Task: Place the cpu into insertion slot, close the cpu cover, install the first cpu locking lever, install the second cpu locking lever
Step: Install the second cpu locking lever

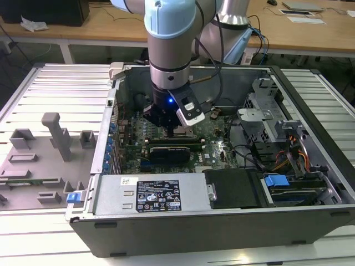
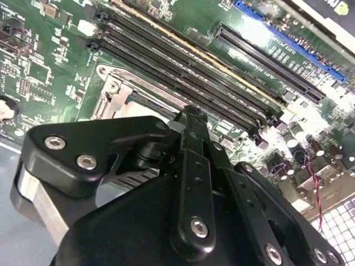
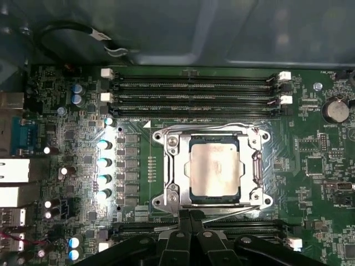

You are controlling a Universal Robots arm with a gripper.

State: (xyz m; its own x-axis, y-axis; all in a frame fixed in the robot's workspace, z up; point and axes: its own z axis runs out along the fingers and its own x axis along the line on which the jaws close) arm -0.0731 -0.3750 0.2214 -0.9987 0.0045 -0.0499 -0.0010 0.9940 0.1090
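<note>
Claw (image 3: 186, 219) upright beside cpu cover (image 3: 213, 132)

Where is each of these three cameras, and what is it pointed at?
Exterior view: off the arm, looking down into the open computer case; it shows the pale blue arm and its black gripper.
First wrist view: on the arm, facing the green motherboard, the grey metal cpu cover and the silvery square cpu; gripper fingers show.
Second wrist view: on the arm, slanting past the gripper.
Both wrist views share the long black memory slots.
</note>
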